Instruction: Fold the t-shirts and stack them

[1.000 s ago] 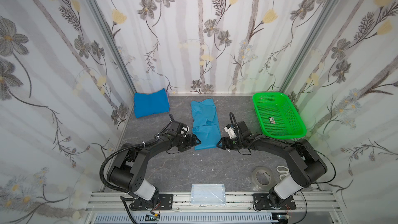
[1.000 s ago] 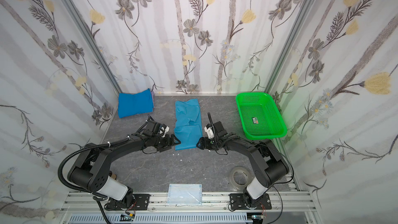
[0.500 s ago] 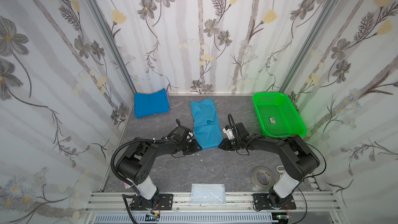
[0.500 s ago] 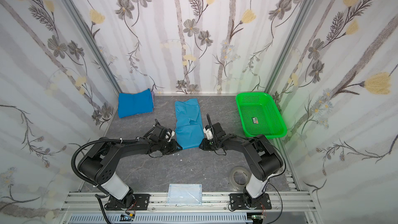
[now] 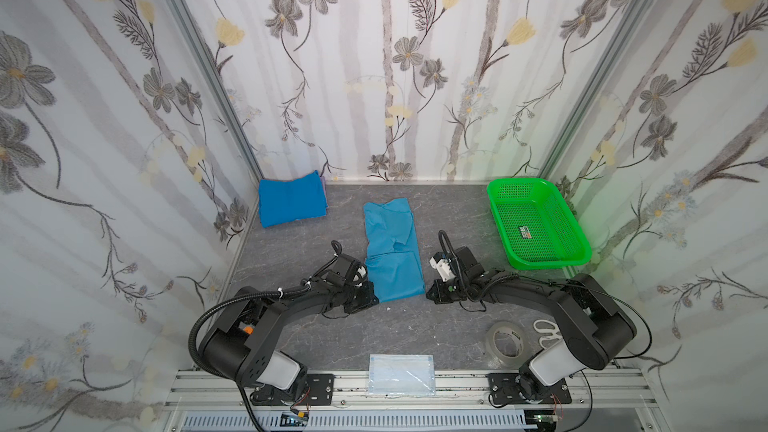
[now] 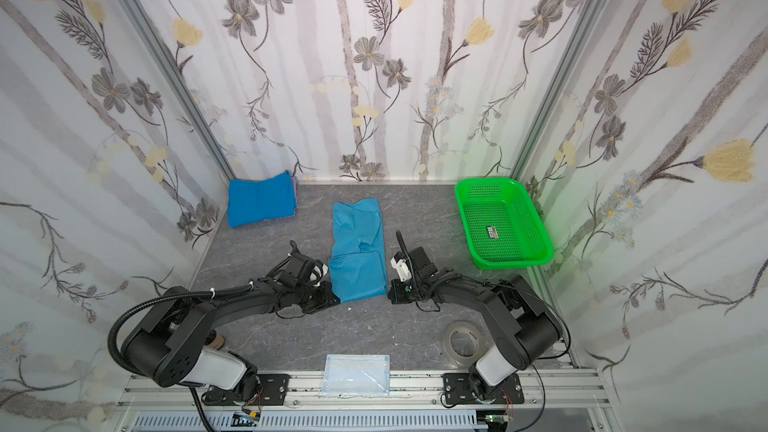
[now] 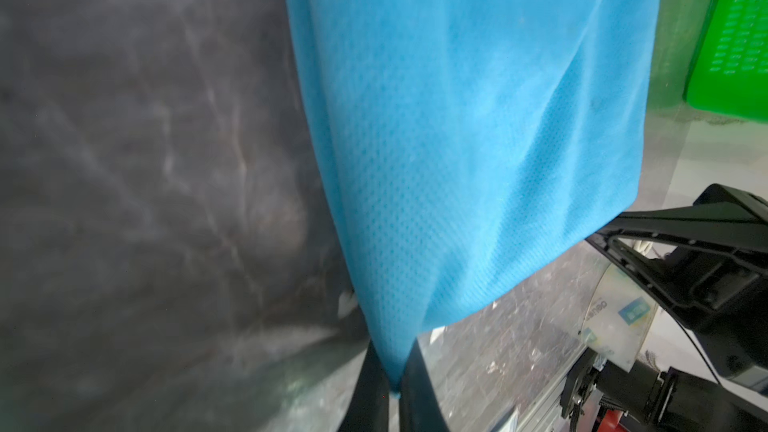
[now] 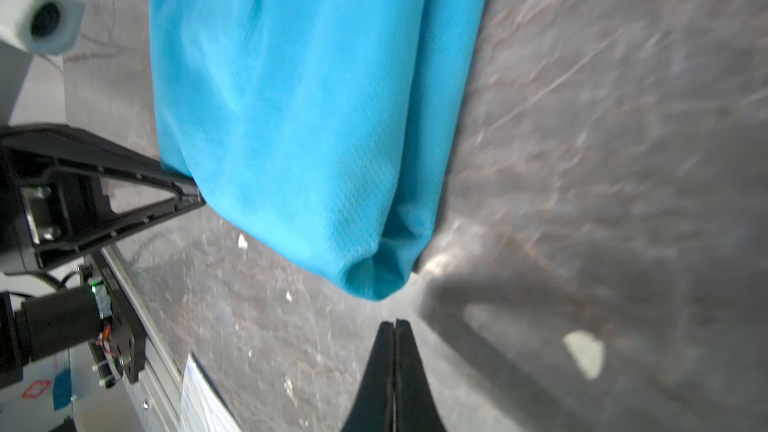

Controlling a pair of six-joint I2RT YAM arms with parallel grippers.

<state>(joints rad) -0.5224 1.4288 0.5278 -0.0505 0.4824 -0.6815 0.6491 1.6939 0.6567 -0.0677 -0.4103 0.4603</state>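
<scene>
A teal-blue t-shirt (image 5: 392, 251) (image 6: 359, 251), folded into a long strip, lies mid-table in both top views. A deeper blue folded t-shirt (image 5: 291, 203) (image 6: 262, 201) sits in the back left corner. My left gripper (image 5: 372, 299) (image 6: 335, 301) (image 7: 393, 363) is shut on the strip's near left corner, and the cloth (image 7: 478, 118) is pinched between its jaws. At the near right corner my right gripper (image 5: 428, 295) (image 6: 390, 295) (image 8: 395, 322) is shut on nothing. Its tips are just short of the cloth (image 8: 311, 118), with bare table between.
A green basket (image 5: 548, 260) stands at the back right. A tape roll (image 5: 505, 340) and white-handled scissors (image 5: 548, 332) lie by the right arm's base. A pale blue packet (image 5: 401, 374) rests on the front rail. Flowered walls close in three sides.
Both grippers were open and have shut. The left closed on the teal shirt's near left corner. The right closed beside the near right corner without catching cloth.
</scene>
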